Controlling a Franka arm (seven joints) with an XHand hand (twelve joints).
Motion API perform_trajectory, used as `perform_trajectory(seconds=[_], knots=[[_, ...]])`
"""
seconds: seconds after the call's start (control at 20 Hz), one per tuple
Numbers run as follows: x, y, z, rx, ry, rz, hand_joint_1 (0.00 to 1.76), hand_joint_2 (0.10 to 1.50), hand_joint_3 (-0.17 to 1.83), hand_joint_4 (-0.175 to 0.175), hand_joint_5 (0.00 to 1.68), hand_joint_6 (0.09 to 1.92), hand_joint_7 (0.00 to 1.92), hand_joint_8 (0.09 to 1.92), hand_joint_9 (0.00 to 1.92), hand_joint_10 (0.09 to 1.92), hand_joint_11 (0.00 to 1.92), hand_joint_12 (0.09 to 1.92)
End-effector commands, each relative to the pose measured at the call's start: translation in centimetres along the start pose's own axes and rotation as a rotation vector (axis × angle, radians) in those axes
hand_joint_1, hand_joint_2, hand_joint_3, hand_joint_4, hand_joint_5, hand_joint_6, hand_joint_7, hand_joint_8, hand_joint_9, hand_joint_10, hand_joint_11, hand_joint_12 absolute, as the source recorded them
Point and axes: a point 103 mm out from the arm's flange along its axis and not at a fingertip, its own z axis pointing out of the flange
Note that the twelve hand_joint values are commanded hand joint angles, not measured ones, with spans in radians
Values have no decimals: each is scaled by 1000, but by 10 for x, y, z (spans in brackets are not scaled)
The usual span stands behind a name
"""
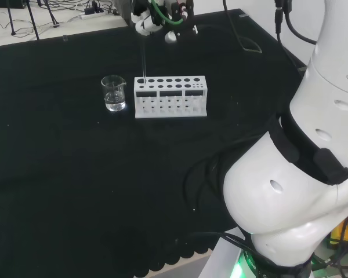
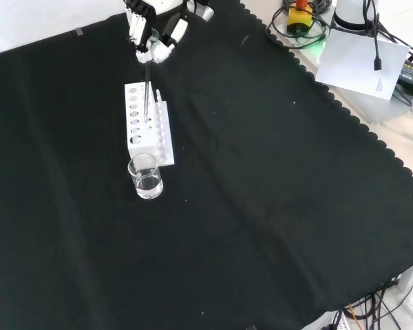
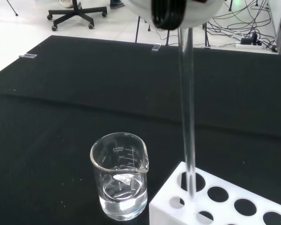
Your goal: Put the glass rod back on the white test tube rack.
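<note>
The hand (image 1: 146,17) hangs above the rack end that lies toward the beaker, its fingers curled round the top of a thin clear glass rod (image 1: 144,58). The rod hangs almost upright. In the wrist view the rod (image 3: 187,117) runs down from the hand (image 3: 178,9), and its lower end hangs above the white test tube rack (image 3: 225,206). In the front view the hand (image 2: 155,31) holds the rod (image 2: 146,96) over the rack (image 2: 134,141). The rack (image 1: 170,104) has two rows of round holes.
A small glass beaker (image 1: 114,92) with a little clear liquid stands close beside the rack's end; the same beaker (image 2: 145,176) is nearest the camera in the front view, and the beaker (image 3: 119,176) sits right beside the rack's corner hole. Black cloth (image 2: 261,206) surrounds them.
</note>
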Motion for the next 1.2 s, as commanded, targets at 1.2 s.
perform_trajectory(seconds=[1.2], knots=[[15, 2, -2, 5, 0, -8, 1302, 908, 301, -175, 1120, 523, 1146, 1085, 1671, 853, 1677, 753]])
